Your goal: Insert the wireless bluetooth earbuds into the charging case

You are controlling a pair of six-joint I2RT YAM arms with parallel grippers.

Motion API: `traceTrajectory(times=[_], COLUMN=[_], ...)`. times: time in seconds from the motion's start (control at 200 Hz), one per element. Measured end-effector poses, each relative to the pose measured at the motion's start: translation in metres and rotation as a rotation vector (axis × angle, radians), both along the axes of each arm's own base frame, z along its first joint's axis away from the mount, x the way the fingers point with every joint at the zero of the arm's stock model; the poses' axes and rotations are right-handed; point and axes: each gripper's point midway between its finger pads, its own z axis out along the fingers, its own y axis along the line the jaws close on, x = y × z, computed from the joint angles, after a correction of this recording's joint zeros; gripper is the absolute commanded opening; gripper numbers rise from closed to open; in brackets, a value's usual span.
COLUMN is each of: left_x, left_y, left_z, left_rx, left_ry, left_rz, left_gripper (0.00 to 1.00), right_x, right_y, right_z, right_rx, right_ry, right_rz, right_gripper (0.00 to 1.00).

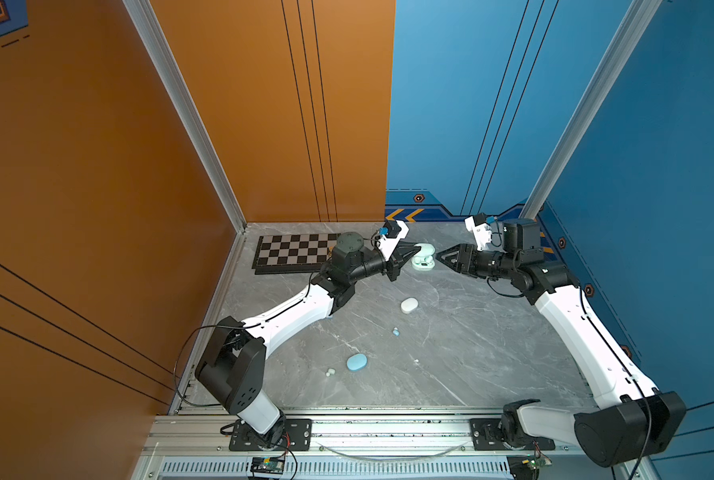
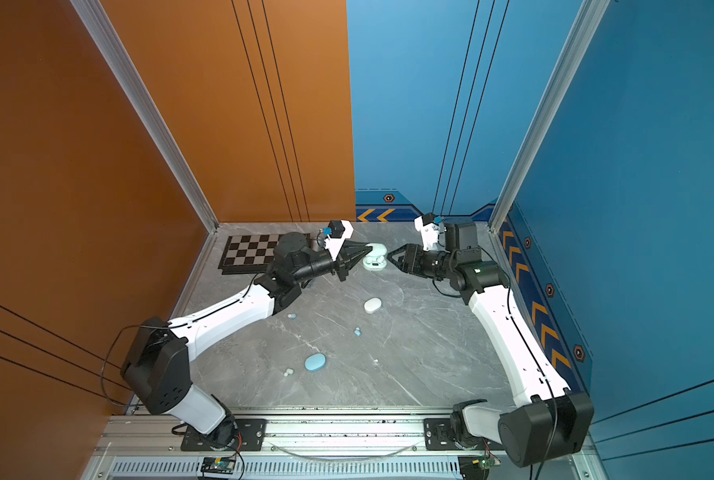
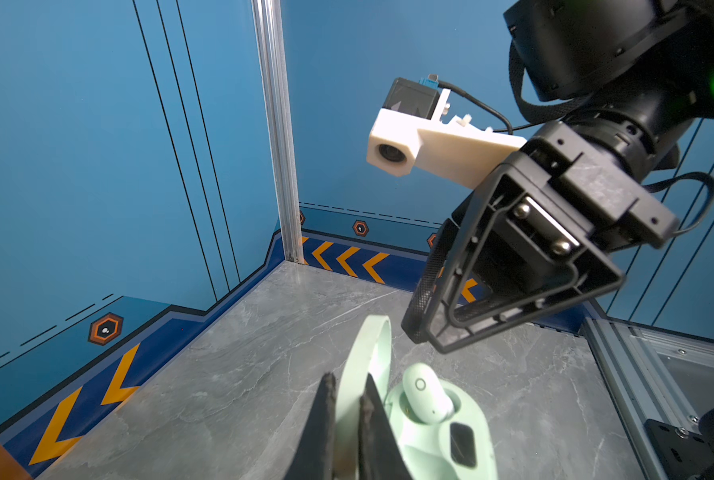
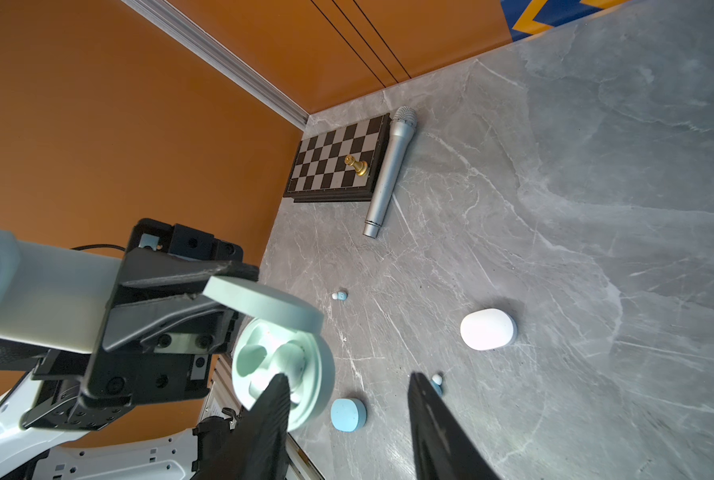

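Green case (image 3: pixel 484 432) open, one bud (image 3: pixel 425 392) seated inside; lid (image 3: pixel 371 345) pinched by left gripper (image 3: pixel 347 392); right gripper (image 4: pixel 349 378) spread, empty.

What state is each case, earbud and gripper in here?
Pale green oval plastic charging case: open, lid raised.
Pale green plastic earbud: seated in that case.
White oval plastic case: closed.
Light blue oval plastic case: closed.
Light blue plastic earbud: loose on grey marble tabletop.
Left gripper: shut on the lid.
Right gripper: open, empty.
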Motion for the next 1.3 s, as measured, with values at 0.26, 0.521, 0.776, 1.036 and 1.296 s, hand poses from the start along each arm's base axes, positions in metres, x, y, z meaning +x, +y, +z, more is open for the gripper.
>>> traceTrajectory(times=[0.26,0.521,0.776,1.036,1.296], left_x=[0.0,0.0,0.0,0.0,0.0], left_y=[0.0,0.0,0.0,0.0,0.0], left_z=[0.0,0.0,0.0,0.0,0.0], left_rx=[0.0,0.0,0.0,0.0,0.001], left_ry=[0.0,0.0,-0.001,-0.002,-0.004], left_rz=[0.0,0.0,0.0,0.0,0.002], left_gripper=[0.0,0.0,0.0,0.0,0.0], right_x=[-0.004,0.001,0.008,0.01,0.008], right_y=[0.008,0.008,0.009,0.011,0.016], right_z=[0.004,-0.003,-0.004,-0.004,-0.004], right_rx=[0.003,-0.012,-0.013,-0.014,-0.013], right_ry=[-0.016,-0.004,-0.013,-0.023,-0.026], right_rz=[0.021,0.007,0.003,0.005,0.02], right_gripper=[0.49,0.49,0.48,0.48,0.5])
